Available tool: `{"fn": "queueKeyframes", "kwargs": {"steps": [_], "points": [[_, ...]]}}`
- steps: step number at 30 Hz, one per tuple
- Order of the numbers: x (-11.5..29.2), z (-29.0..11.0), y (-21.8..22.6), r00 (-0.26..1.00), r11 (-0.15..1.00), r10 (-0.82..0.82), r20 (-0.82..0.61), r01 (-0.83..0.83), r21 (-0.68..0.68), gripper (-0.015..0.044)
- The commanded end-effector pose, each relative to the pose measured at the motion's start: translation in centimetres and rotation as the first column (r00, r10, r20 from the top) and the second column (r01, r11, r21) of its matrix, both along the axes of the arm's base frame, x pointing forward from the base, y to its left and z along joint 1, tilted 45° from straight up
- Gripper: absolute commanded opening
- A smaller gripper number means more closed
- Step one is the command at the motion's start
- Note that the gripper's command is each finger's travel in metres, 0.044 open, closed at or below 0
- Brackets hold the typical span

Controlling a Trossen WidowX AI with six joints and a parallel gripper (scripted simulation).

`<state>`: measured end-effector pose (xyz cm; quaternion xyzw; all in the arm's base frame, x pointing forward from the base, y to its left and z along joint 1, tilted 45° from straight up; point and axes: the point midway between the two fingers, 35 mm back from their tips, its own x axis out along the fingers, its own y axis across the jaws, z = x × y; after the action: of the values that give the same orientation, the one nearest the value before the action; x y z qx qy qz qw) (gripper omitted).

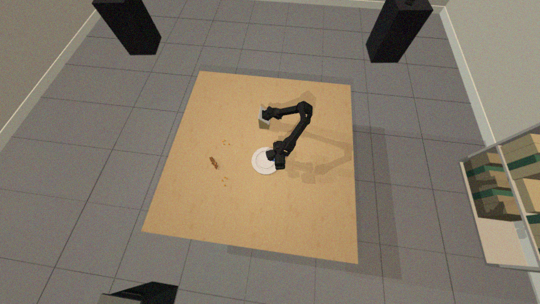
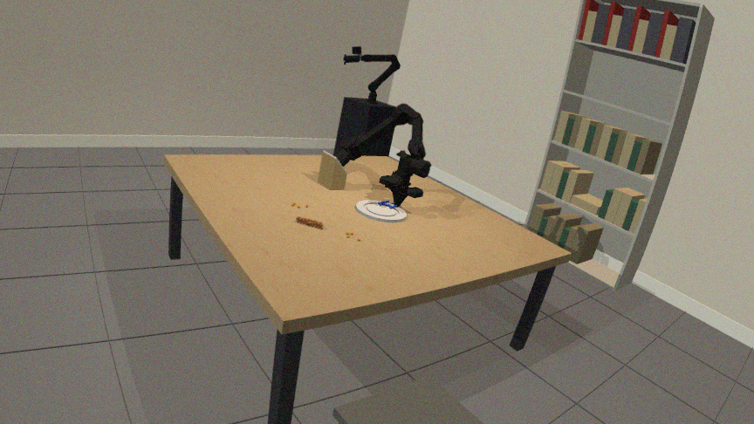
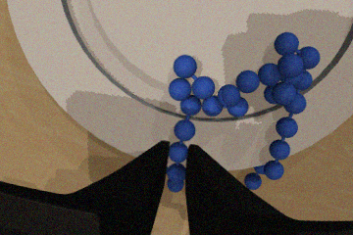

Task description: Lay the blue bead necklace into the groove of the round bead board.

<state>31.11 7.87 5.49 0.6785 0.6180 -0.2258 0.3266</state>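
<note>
The round white bead board (image 1: 255,165) (image 2: 363,213) (image 3: 29,34) lies on the table, its circular groove showing as a dark line in the wrist view. The blue necklace (image 2: 384,203) (image 3: 247,81) lies bunched over one side of the board, with a small cluster at centre and a bigger one at right across the groove line. Two strands run back past the board's rim. My gripper (image 2: 396,205) (image 3: 177,151) is at that rim, shut on the left strand, with beads between the fingertips. The right strand's end is outside the fingers. In the top view the arm hides most of the necklace.
A brown beaded piece (image 1: 214,162) (image 2: 309,222) lies on the table (image 1: 247,212) (image 2: 333,280), with small orange beads on either side of it. My arm's base stands by a pale block (image 1: 264,124) (image 2: 332,173). Black pedestals (image 1: 129,25) (image 1: 395,25) and a bookshelf (image 2: 679,113) stand off the table.
</note>
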Motion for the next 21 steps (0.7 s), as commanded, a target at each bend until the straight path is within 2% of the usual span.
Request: {"fn": "queueKeyframes", "kwargs": {"steps": [1,13,21], "points": [[0.0,0.0,0.0,1.000,1.000,0.000,0.001,0.000,0.000,0.0000],[-0.4,1.7,-1.8,1.000,1.000,-0.002,-0.005,0.002,-0.002,0.0000],[-0.5,0.6,-2.8,1.000,1.000,-0.002,-0.006,0.002,-0.004,0.0000]]}}
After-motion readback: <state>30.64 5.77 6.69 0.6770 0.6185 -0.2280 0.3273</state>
